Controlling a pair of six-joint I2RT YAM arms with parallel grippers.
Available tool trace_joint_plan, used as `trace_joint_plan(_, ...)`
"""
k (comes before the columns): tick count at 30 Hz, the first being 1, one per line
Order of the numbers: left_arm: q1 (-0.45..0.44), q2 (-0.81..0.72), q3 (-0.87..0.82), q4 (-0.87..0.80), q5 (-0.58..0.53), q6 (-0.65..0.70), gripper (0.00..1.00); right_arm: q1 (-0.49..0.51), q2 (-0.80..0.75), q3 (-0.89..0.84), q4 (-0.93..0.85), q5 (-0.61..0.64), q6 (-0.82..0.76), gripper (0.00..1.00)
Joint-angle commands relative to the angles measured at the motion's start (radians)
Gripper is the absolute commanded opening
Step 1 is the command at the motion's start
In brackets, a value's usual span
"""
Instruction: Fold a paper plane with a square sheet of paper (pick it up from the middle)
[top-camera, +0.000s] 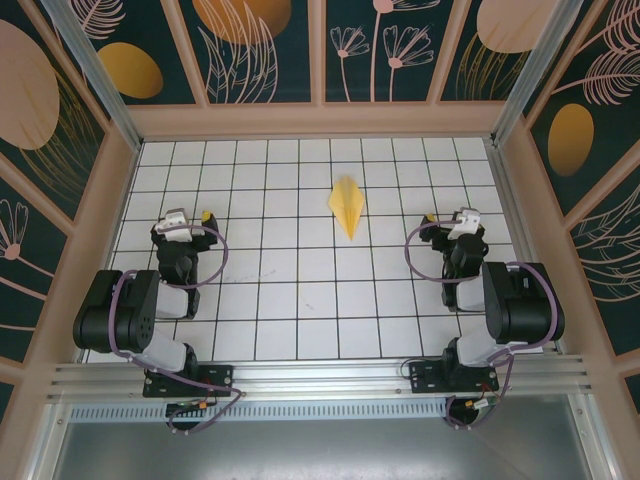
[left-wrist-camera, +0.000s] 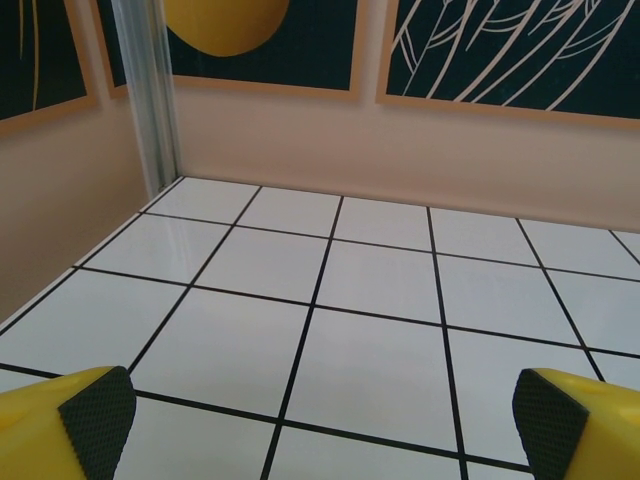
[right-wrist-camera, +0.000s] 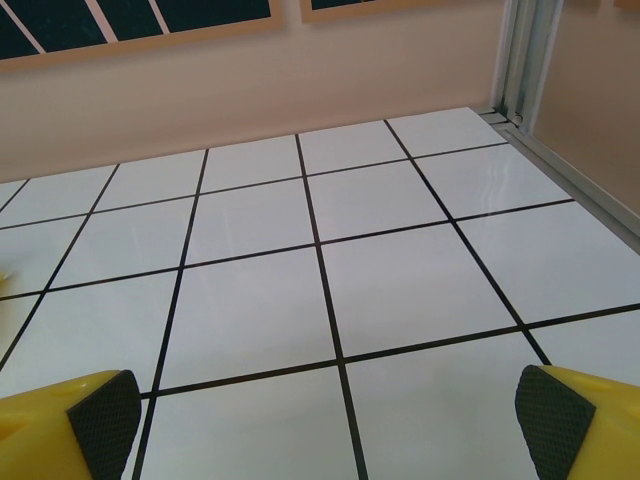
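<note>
The square sheet of paper lies folded into a small yellow paper plane (top-camera: 347, 205), a slim pointed wedge with a centre crease. It rests flat on the white grid table (top-camera: 300, 300), in the far middle, with its tip pointing toward the near edge. My left gripper (top-camera: 183, 222) (left-wrist-camera: 323, 425) hovers low over the left side of the table, jaws wide open with bare tiles between its fingertips (left-wrist-camera: 97, 420). At the right side my right gripper (top-camera: 457, 222) (right-wrist-camera: 328, 425) is likewise open and holds nothing. It is about three tiles from the plane, the left one about five.
Pink wooden walls (top-camera: 320, 120) with dark floral panels ring the table on three sides. Aluminium posts stand in the far corners (left-wrist-camera: 150, 100) (right-wrist-camera: 520, 60). Both arm bases (top-camera: 470, 370) are bolted at the near rail.
</note>
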Motion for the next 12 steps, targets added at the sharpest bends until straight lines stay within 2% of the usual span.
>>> trace_joint_plan(1,0.007,0.007,0.010,0.021,0.047,0.025,0.98,-0.010,0.006,0.002,0.053,-0.031,-0.003,0.99)
trace_joint_plan(12,0.007,0.007,0.013,0.016,0.045,0.024,0.98,-0.011,0.007,0.000,0.055,-0.030,-0.004,0.99)
